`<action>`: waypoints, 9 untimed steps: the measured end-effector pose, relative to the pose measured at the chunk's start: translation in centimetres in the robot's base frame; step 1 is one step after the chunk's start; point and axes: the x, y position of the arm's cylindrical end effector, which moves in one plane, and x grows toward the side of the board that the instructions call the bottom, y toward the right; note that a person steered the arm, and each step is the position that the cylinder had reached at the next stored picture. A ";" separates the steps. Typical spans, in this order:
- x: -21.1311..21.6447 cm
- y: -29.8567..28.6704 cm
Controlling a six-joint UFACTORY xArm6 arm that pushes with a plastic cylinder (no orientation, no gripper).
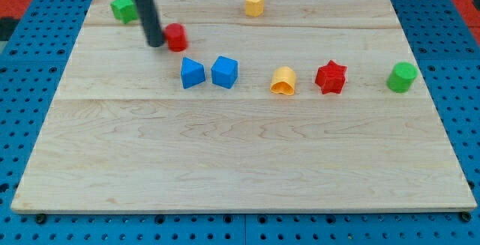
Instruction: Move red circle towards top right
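**Red circle barely started on its way to the top right**

I take the red circle itself as my landmark, the small round red plastic block [176, 37], which sits in the upper left part of the pale wooden counter [240, 162].

Farthest to the view's left of it, and slightly higher, is a green plastic block [122, 8], partly hidden behind my rod, so I cannot make out its shape. Then comes my tip [155, 43], the lower end of the straight dark rod, directly on the left side of the red circle and touching it or very nearly so. I have no jaws on this rig, so there is nothing to open or close; the rod only pushes.

Just below and to the right of the red circle are a blue plastic block with slanted sides [192, 73] and a blue plastic cube [224, 72], close together. Up and to the right, near the counter's top edge, stands a yellow faceted plastic block [254, 3]. Further right and lower are a yellow arch-like plastic block [283, 81], a red plastic star [331, 77], and, well apart at the far right, a green rounded plastic block [402, 77].

By my judgement nearly all the travel is left: the red circle lies well apart from the top right corner. My tip is well placed for a rightward push, though the yellow faceted block stands near that route.
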 end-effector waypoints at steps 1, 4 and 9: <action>-1.2 6.8; -3.3 12.3; -7.5 16.6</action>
